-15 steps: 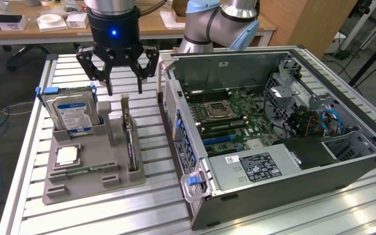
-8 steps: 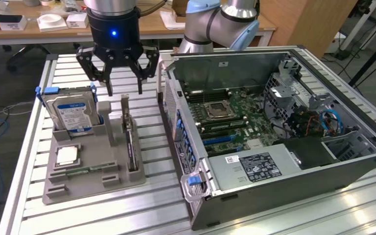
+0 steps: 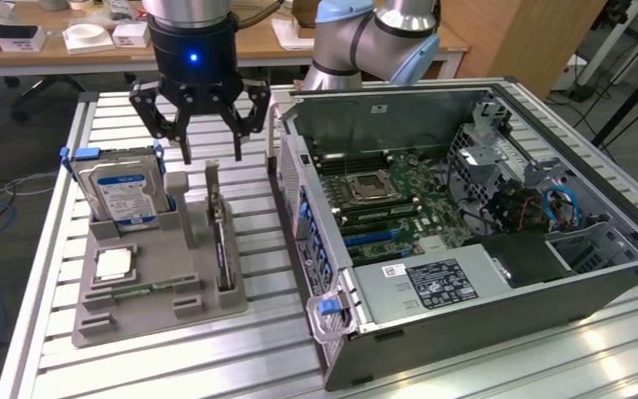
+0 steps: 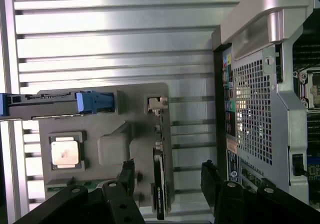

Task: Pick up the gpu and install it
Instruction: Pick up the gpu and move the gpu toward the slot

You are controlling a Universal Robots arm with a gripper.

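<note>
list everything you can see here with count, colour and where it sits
gpu: one, dark card with silver bracket, on edge in the tray, on its side toward the computer case
hard drive: one, blue-white label, blue rails, upright in the tray
processor: one, silver, flat in a tray recess
tray: one, grey, on the table
computer case: one, black and grey, side open, on the exterior view's right
motherboard: one, green, inside the computer case
table: one, silver slats, under everything
arm: one, grey and light blue, behind the computer case
gripper: one, black, fingers open, above the gpu
</note>
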